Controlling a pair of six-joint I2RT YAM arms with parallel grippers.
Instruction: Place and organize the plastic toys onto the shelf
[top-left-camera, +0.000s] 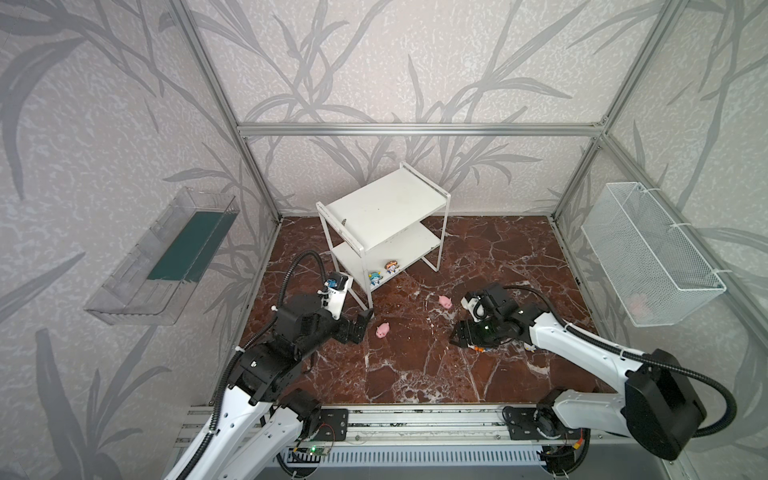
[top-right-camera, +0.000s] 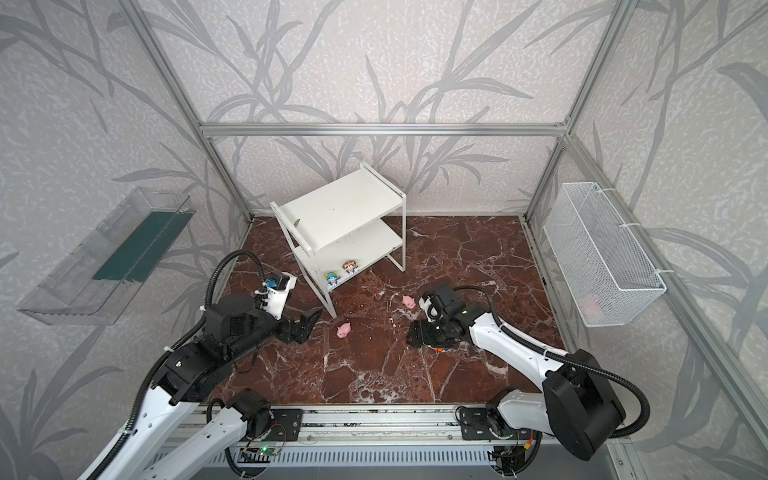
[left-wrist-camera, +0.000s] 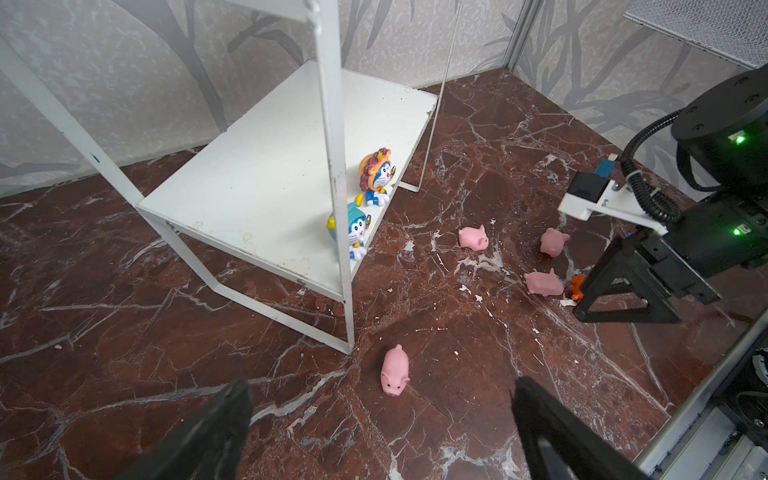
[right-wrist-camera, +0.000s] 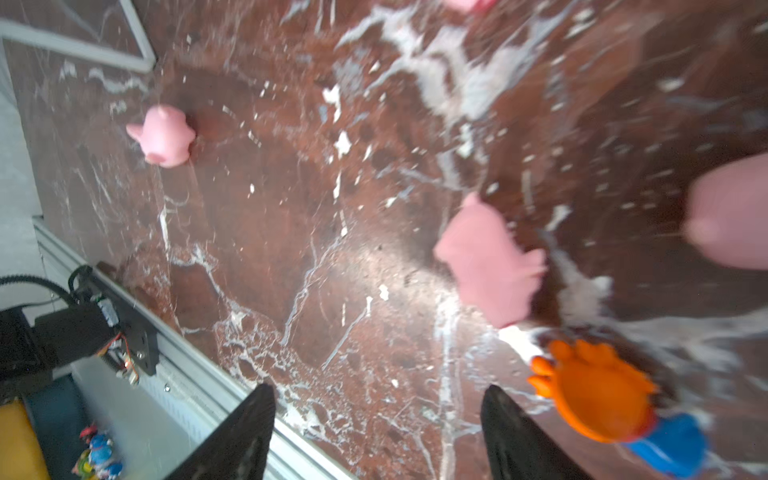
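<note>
Left claw (top-left-camera: 360, 325): spread wide and empty, high over the dark marbled surface (top-left-camera: 415, 374), with its mouth towards the near pig (top-left-camera: 383, 330), just beside it at 3 o'clock in both top views.
Risk here: the pig is small and rounded, so an off-centre pinch would likely squirt it towards the shelf leg (top-left-camera: 369, 305) at its 11 o'clock.
Right claw (right-wrist-camera: 379, 392): released, nothing between the jaws, close over a huddle of toys. The orange figurine (right-wrist-camera: 598, 390) lies just outside one finger, with the middle pig (right-wrist-camera: 490, 262) and a blurred pig (right-wrist-camera: 731, 216) near it.
Risk here: the toys are crowded, so a descending jaw could knock a neighbour or trap two at once.
Far pig (top-left-camera: 445, 301): alone on the surface, at 11 o'clock of the right claw.
Shelf (top-left-camera: 382, 203): at 12 o'clock, set askew, with the top board bare. The blue-hooded figurine (top-left-camera: 376, 278) and the lion-maned figurine (top-left-camera: 391, 267) stand at the lower board's front edge.
Risk here: an arm reaching in could sweep the pair off or nudge the thin-legged rack.
Progress: early, judging by two toys shelved.
</note>
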